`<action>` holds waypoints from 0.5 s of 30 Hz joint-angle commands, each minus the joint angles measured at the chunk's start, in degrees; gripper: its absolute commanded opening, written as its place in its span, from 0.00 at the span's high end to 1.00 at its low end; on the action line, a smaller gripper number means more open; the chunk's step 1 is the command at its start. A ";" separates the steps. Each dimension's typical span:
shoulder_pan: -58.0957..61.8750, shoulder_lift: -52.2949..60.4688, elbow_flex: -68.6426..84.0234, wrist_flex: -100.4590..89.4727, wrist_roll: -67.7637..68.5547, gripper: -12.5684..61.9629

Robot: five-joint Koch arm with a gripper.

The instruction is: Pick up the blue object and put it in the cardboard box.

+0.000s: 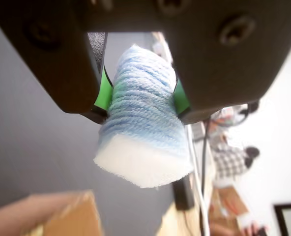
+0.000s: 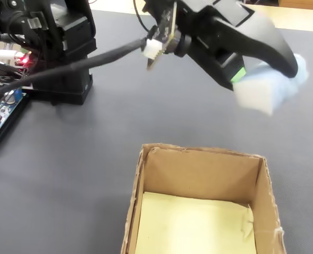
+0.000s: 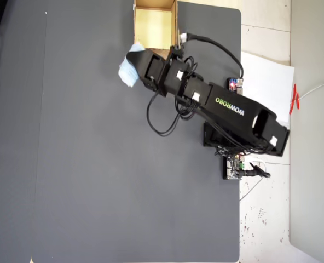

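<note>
Wrist view: the gripper fills the top of the frame, its two dark jaws closed onto the blue object, with green pads pressing each side so the block bulges slightly between them. The block is soft and sponge-like, its upper face ridged in pale blue and white bands, its lower edge a fuzzy white layer. A blurred corner of the cardboard box shows at the bottom left.

In the fixed view the block hangs in the air, clear of the dark grey mat, beyond the far right corner of the box rather than over it. The box is square, open-topped, with low brown corrugated walls and a flat pale yellow floor; nothing lies inside.

The overhead view shows the block just beside the box, at the left of its near wall.

The pick-up looks done. What remains, by my judgement, is carrying the block over the opening and releasing it.
</note>
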State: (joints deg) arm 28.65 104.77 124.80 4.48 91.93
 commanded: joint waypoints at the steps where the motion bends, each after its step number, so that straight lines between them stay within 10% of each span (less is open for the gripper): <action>1: 0.26 1.93 -6.50 -6.06 2.72 0.77; 15: 19.07 -8.44 -16.08 3.08 0.26 0.77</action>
State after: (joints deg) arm 47.37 94.66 112.32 8.35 91.93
